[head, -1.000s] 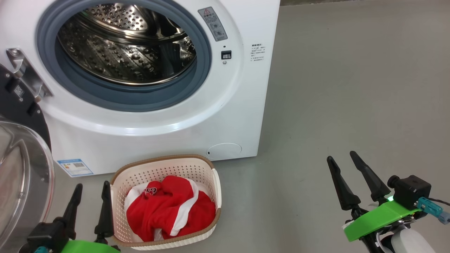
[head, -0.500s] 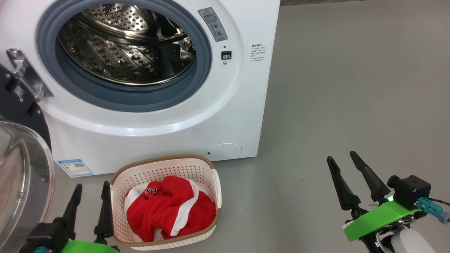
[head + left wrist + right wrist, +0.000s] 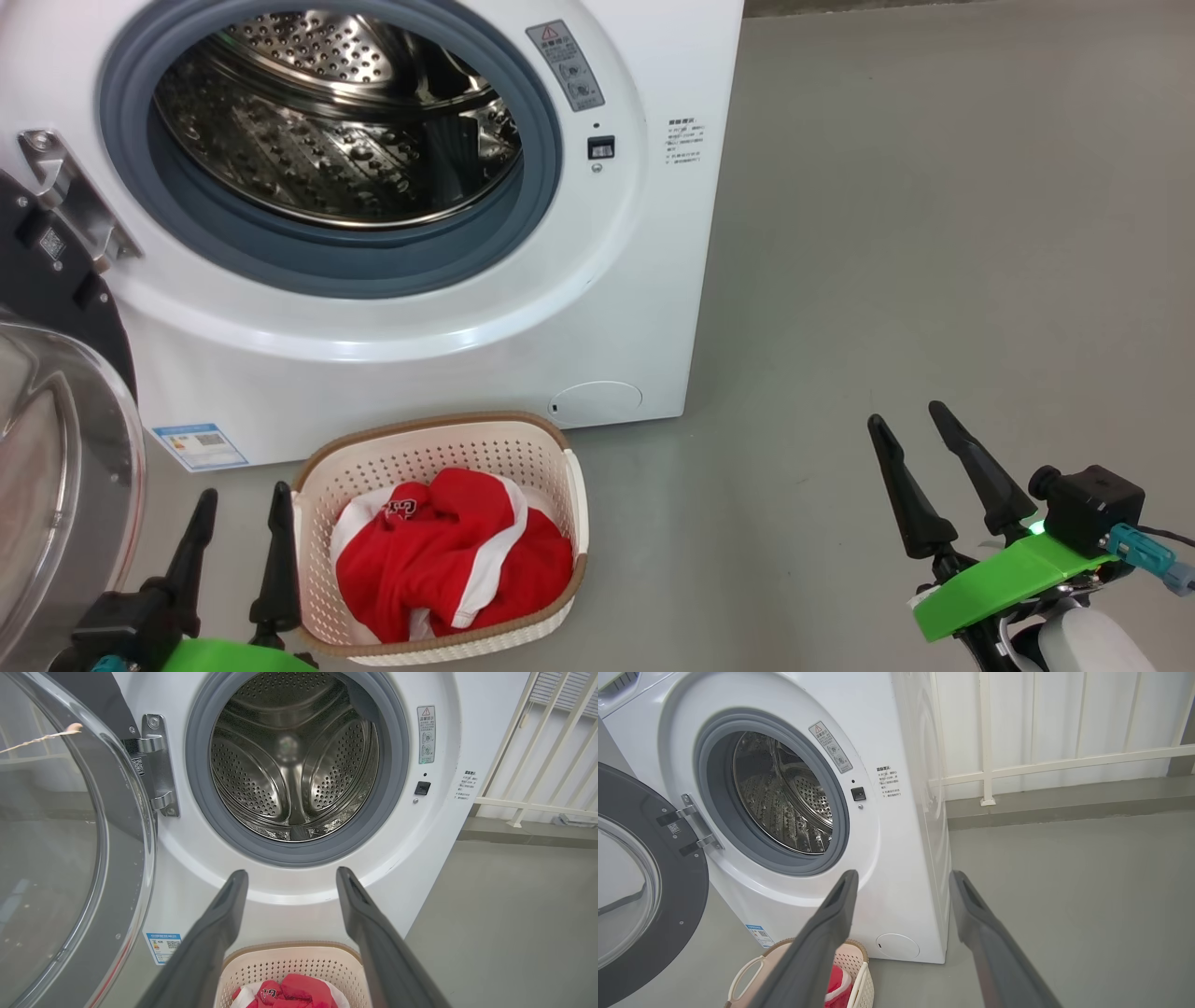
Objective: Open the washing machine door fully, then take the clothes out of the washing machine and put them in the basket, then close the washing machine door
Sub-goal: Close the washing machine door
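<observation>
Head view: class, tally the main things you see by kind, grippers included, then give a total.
Washing machine: 1
Washing machine door: 1
Basket: 1
Heap of red clothes: 1
Grippers: 2, left gripper and right gripper
Total: 6

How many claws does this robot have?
2. The left claw sits at the head view's lower left, open, just left of the basket; the right claw sits at the lower right, open, above grey floor. Neither holds anything.

My head camera looks down at the big white washing machine (image 3: 607, 280); the left wrist camera faces it straight and near, the right obliquely; all share its perforated steel drum (image 3: 327, 140)
</observation>
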Available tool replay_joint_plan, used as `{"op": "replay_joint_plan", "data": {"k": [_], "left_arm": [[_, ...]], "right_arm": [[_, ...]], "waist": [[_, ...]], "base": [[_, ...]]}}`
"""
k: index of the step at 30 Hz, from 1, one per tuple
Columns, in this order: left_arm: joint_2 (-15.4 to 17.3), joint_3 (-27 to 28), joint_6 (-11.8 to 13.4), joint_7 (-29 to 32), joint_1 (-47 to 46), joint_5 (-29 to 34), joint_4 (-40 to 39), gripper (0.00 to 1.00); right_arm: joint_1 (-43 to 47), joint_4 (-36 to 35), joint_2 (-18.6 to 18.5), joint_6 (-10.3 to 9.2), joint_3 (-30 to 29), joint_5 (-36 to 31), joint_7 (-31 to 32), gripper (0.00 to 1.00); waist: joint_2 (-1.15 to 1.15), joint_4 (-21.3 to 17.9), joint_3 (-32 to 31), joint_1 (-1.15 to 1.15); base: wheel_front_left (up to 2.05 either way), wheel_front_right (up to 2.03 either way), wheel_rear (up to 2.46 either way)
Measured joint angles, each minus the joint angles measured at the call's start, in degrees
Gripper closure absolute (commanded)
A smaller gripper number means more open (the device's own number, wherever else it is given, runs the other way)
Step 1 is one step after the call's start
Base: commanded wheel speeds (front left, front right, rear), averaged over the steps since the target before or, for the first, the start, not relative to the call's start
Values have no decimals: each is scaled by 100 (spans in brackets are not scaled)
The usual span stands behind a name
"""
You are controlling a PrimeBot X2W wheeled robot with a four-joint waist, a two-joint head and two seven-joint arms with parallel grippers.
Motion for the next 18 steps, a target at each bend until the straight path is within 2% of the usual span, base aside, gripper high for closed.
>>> {"op": "replay_joint_plan", "data": {"k": [18], "left_arm": [[-30, 18, -42, 0, -1, 23, 27, 0]], "right_arm": [[30, -5, 3, 0, -41, 0, 0, 0]], "waist": [[0, 66, 6, 0]], "base": [[0, 0, 0]]}}
